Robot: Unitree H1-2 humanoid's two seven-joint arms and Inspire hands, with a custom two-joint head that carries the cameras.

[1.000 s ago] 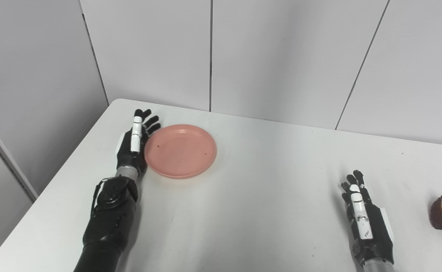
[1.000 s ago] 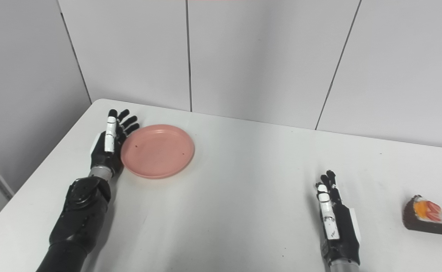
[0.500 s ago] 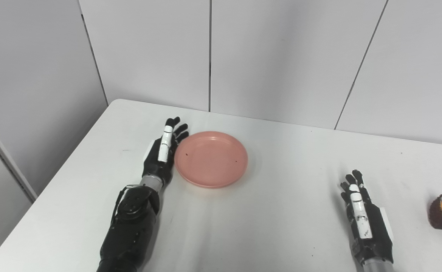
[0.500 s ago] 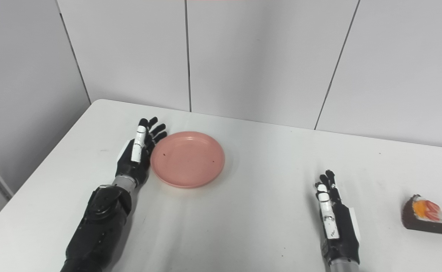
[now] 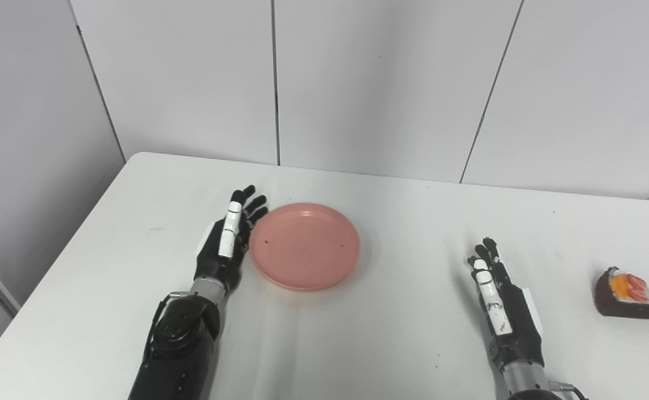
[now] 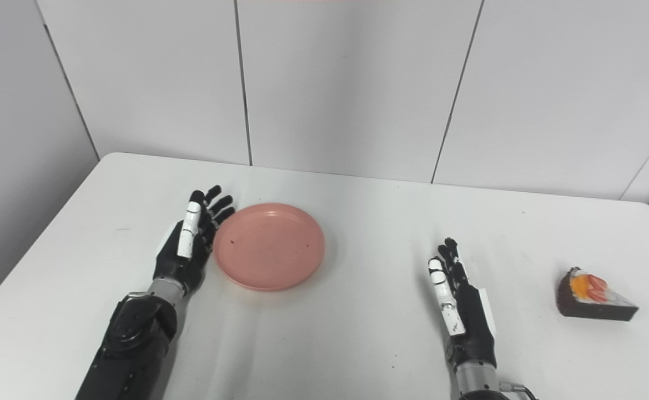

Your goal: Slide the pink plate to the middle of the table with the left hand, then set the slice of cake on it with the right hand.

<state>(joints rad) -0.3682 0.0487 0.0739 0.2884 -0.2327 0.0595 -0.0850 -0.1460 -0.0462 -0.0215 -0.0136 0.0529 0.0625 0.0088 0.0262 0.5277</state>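
While the left hand [image 5: 223, 250], fingers spread and holding nothing, presses its edge against the pink plate [image 5: 304, 245], now pushed rightward from the bench's [image 5: 391, 333] left side to near mid-bench, the slice of cake [image 5: 629, 293] lies untouched far right, beyond the open, idle right hand [image 5: 504, 311].

A plain lab or test room: a bare white table [image 5: 402, 333] set against grey panelled walls [image 5: 380, 83] on the far side.
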